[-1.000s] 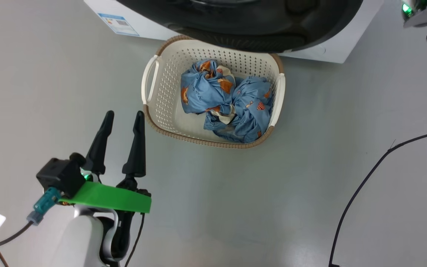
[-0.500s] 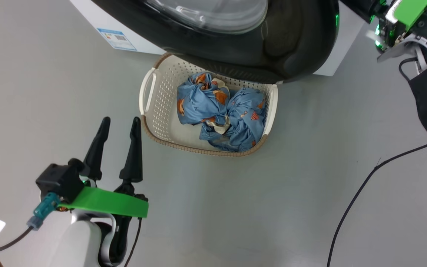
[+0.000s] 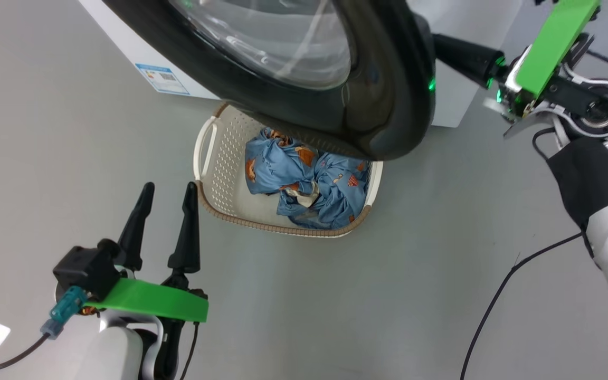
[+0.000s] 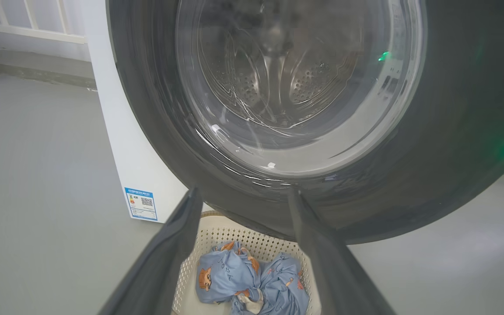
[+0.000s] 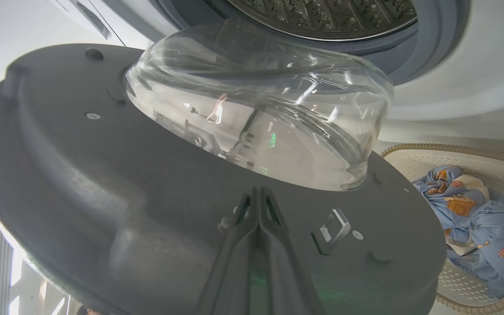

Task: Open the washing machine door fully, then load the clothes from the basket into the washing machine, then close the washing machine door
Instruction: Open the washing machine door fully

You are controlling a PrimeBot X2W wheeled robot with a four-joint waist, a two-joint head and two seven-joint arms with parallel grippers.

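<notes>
Head view had the door (image 3: 388, 105) swung part-way out from the washer (image 4: 120, 144), its black rim hanging over the far end of the basket (image 3: 262, 226) on the floor (image 3: 335, 316). Right fingers (image 5: 257, 210) were pressed shut, tips at the door's inner face beside the glass bowl (image 5: 256, 109); whether they touched it I couldn't tell. Left fingers (image 3: 188, 227) stood spread and empty, near the basket's left side. Clothes (image 3: 304, 184) lay bunched in the basket, none in the drum (image 5: 330, 17). By my reckoning the opening was only half done, with all the loading and the closing left.
</notes>
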